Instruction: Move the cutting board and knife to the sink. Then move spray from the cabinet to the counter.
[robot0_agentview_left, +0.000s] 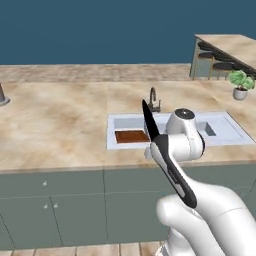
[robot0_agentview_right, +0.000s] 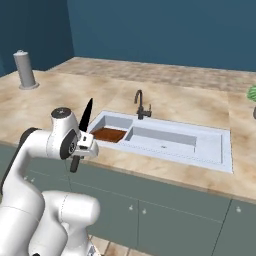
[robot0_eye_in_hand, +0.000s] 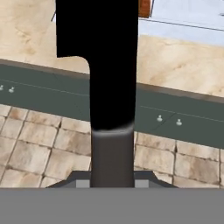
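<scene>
Pincer (robot0_agentview_right: 81, 145) sits at the front edge of the counter (robot0_agentview_right: 60, 95), out over the lower cabinet fronts, and is closed on the knife (robot0_agentview_right: 85, 120). In the right base view the dark blade rises from the pincer, tip up and leaning slightly toward the sink, while the black handle end hangs just below the white hand. In the left base view the knife (robot0_agentview_left: 150, 122) shows as a dark pointed blade climbing up and left from the wrist; the pincer itself is hidden there behind the arm. In the hand view the knife (robot0_eye_in_hand: 98, 52) runs straight up from between the finger tips, its grey-black handle low and its broad black blade above, crossing the cabinet fronts and the counter's edge.

Ahead of the pincer and a little to its right lies the sink (robot0_agentview_right: 210, 145), sunk into the counter. The cutting board (robot0_agentview_right: 107, 134) rests flat in the sink's nearer left basin, the part of the sink closest to the pincer; also seen in the left base view (robot0_agentview_left: 131, 136). Knife and board are apart, blade well above the board.

Beyond the board stands the dark curved faucet (robot0_agentview_right: 140, 105). Far left of the pincer, at the back of the counter, a grey upright cylinder (robot0_agentview_right: 24, 70). Far right, a small potted plant (robot0_agentview_left: 241, 84).
</scene>
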